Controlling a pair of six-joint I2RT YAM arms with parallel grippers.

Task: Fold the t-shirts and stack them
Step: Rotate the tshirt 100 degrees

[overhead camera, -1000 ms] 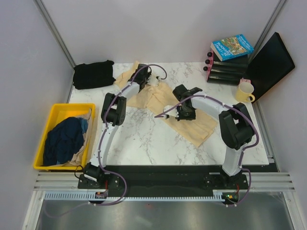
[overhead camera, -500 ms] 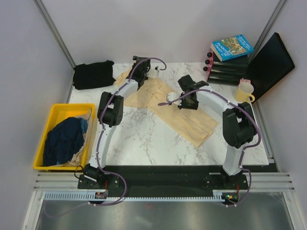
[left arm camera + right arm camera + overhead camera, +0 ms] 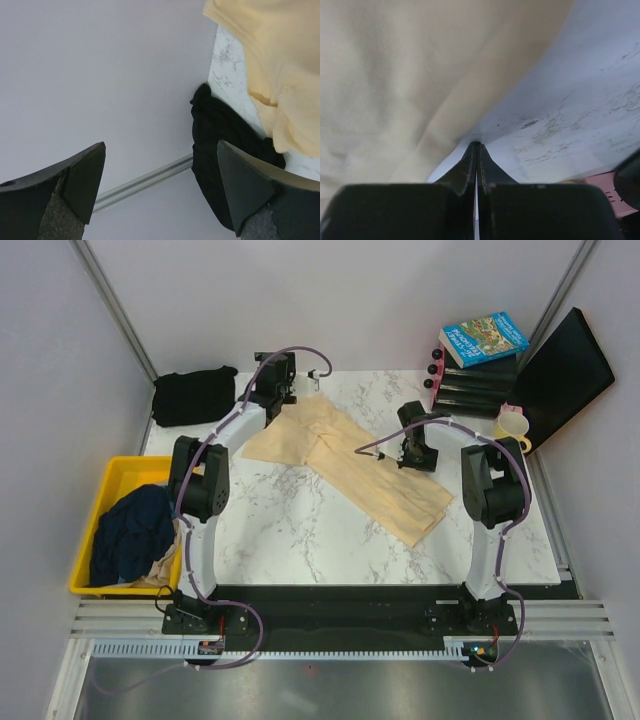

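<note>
Marble tabletop (image 3: 300, 530), closed in by pale walls and seen from above and behind your two arms. Note the cream-yellow t-shirt (image 3: 345, 460), spread flat and running from the far left of the surface toward the near right. Your left gripper (image 3: 160, 170) hangs near the back edge of the table, just beside the shirt's far end. Its jaws stand wide apart with nothing between them. Past them you see the black t-shirt (image 3: 220, 135), bunched at the far left corner against the wall, with the cream cloth just beside it. Your right gripper (image 3: 475, 146) sits low at the shirt's right-hand edge. Its jaws are pressed together, their tips meeting right at the hem, and you cannot tell whether any cloth is caught between them. Observe the dark navy t-shirt (image 3: 130, 530), crumpled in the yellow bin (image 3: 150, 462) off the table's left side, with some pale cloth beneath it. At the far right corner stand a blue book (image 3: 484, 337) on a dark stack, a yellow mug (image 3: 510, 430) and a black panel (image 3: 562, 375) leaning on the wall.
</note>
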